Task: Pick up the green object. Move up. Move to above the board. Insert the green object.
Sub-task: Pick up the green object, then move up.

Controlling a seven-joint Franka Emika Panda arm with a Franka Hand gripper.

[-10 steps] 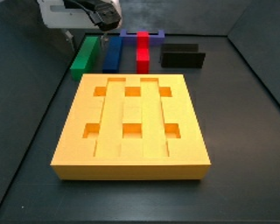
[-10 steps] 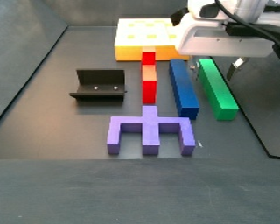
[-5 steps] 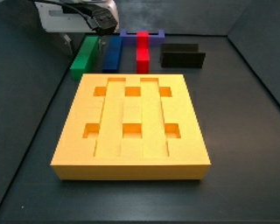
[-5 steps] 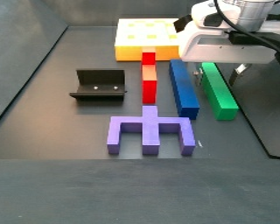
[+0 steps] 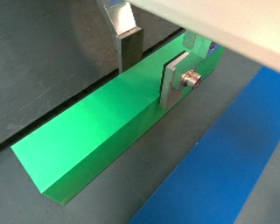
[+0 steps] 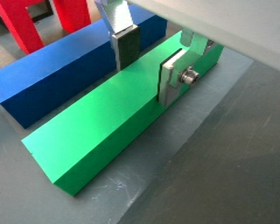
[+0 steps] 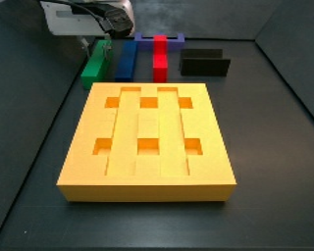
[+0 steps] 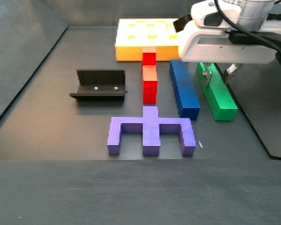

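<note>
**A:** Over the far row of bars, the gripper [image 6: 150, 54] is seen low, its two silver fingers [image 5: 177, 75] straddling the green object [image 5: 113, 121] across its width. Is the grasp judged made?

**B:** Not settled. In both wrist views the pads stand at the bar's two long sides, narrowly set, but whether they press on it cannot be told. The green object [image 8: 219, 91] is seen lying flat on the dark floor, just beside the blue bar [image 8: 185, 87], so the lift is judged not yet done.

**A:** Position relative to the target?

**B:** The board [image 7: 146, 141] is noted close to the bar in a side view, its two grooves and six pockets all unfilled. The green object [image 7: 94, 62] is seen at the end of the row, with the blue bar [image 7: 125, 58] and the red bar [image 7: 160, 54] alongside.

**A:** Remaining steps, then?

**B:** Closing on the bar if not yet closed, raising it, carrying it above the board, and inserting it: nearly the whole task is judged left.

**A:** Any writing, brands, labels?

**B:** None readable is found on the bars, the board, the fixture [image 8: 99, 86], the purple piece [image 8: 151, 134] or the gripper housing.
</note>
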